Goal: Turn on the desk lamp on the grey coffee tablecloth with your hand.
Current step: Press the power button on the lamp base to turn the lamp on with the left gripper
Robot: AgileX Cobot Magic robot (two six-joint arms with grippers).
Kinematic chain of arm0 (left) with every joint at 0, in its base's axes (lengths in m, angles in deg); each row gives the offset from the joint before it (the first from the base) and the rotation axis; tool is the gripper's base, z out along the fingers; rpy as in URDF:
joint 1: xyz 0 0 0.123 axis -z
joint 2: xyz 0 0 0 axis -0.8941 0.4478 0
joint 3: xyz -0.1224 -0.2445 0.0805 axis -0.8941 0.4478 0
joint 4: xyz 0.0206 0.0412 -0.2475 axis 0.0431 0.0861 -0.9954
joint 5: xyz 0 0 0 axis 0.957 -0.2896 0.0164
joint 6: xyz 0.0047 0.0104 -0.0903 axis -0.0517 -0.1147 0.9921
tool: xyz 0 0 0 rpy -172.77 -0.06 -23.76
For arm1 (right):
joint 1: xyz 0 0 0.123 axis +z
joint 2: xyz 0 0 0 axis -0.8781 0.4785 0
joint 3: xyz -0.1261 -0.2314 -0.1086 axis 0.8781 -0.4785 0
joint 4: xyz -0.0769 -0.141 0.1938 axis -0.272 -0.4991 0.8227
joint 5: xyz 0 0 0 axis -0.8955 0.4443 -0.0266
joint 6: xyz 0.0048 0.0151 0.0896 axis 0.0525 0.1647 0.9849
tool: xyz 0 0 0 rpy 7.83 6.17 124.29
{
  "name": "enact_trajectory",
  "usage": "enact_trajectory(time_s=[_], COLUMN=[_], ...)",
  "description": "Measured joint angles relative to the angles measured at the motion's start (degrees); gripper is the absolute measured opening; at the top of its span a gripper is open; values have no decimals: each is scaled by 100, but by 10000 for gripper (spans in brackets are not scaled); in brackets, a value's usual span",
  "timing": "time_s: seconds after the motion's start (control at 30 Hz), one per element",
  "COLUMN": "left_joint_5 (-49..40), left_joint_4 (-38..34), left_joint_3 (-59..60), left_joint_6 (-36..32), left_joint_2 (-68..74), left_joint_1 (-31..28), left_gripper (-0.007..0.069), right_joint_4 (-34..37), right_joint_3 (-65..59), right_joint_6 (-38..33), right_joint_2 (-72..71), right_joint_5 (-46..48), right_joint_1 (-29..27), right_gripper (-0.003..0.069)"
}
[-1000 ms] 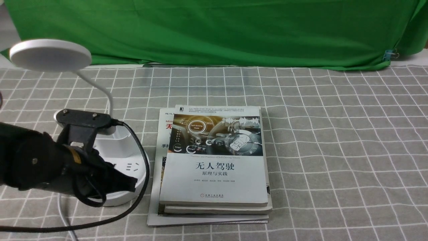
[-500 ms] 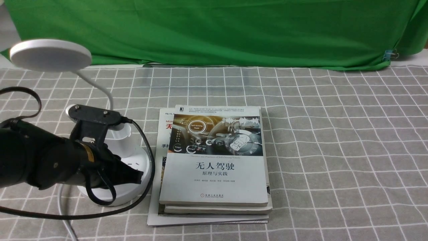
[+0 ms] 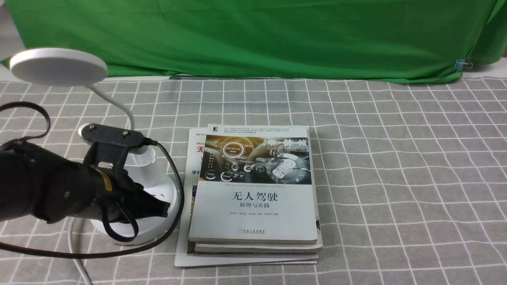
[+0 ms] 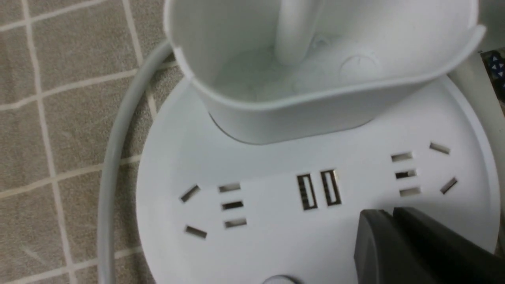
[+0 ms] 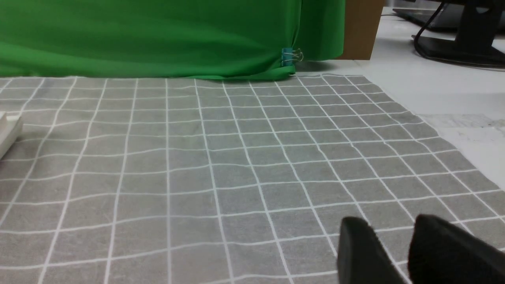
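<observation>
Low on the left side of the table, the left hand (image 3: 163, 208) reaches over the round base of the desk lamp (image 3: 148, 174). Its black fingers (image 4: 430, 244) are pressed together, tips beside the twin USB slots (image 4: 318, 191) and one set of sockets. Whether they touch the plastic cannot be told. A round button (image 4: 278, 280), only partly seen, lies apart from the fingertips. The lamp stands on the grey coffee tablecloth (image 3: 396, 166), just beside a stack of books (image 3: 255, 198), its disc head raised on a curved neck before the green backdrop (image 3: 253, 35). The right hand (image 5: 389, 219) sits low over bare cloth, fingers slightly spread with the grid showing between them.
</observation>
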Motion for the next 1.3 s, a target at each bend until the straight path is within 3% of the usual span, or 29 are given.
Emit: enact_trajectory(time_s=[1.3], left_joint_5=[-26], left_joint_4=[-146], left_joint_3=[-4], left_joint_6=[-69], left_joint_2=[-46], left_joint_1=[0], left_gripper=[13], right_joint_4=[0], right_joint_3=[0], right_joint_6=[0], right_joint_2=[0], right_joint_5=[0], right_joint_1=[0], right_gripper=[245])
